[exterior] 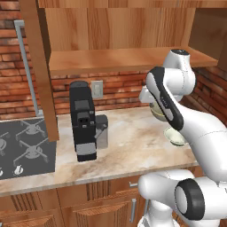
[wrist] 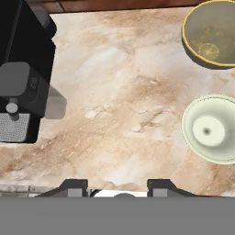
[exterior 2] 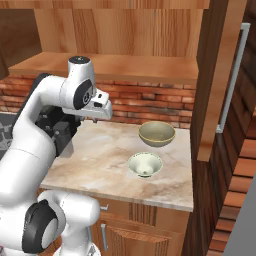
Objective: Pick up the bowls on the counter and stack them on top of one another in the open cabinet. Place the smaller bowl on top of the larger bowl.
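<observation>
Bowls [wrist: 212, 131] right of gripper [wrist: 118, 186], apart

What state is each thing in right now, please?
Larger bowl: upright on the counter, untouched.
Smaller bowl: upright on the counter, apart from the larger one.
Cabinet: open, shelf bare.
Claw: open, empty, above the counter.
Coffee machine: upright on the counter.

Arm hides most of larger bowl [exterior: 156, 113] in left base view only.
</observation>
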You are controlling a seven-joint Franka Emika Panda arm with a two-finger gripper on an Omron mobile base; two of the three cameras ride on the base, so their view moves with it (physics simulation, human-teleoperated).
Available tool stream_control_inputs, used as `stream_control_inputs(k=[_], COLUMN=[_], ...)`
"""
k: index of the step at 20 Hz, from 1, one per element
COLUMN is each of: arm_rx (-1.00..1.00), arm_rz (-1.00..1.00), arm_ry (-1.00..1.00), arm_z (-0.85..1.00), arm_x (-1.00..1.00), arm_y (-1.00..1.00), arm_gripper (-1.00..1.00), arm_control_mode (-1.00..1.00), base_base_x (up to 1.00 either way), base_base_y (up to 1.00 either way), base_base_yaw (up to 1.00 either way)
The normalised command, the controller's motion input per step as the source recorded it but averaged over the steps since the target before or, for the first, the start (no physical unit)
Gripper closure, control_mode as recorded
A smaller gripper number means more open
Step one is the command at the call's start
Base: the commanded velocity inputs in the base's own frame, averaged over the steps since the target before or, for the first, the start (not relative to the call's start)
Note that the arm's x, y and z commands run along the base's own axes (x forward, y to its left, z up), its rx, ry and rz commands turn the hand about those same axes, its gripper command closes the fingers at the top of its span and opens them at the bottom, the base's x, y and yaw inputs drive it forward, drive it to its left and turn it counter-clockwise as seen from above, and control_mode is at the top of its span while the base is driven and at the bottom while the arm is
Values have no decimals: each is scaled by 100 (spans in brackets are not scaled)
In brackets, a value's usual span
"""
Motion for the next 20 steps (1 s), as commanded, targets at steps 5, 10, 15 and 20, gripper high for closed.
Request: stream_control_inputs(k=[5,10,15,20], arm_rx=[0,0,-8,-18], arm_rz=[0,1,2,2], arm_ry=[0,0,1,0], arm_z=[0,-4,-17,-18], arm_x=[-8,-37,-39,-35], arm_y=[0,-19,-33,-27], arm_gripper=[-100,-100,-100,-100], arm_control_mode=[-100,-100,-100,-100], base_base_x=[0,0,0,0], base_base_y=[0,0,0,0], base_base_yaw=[0,0,0,0])
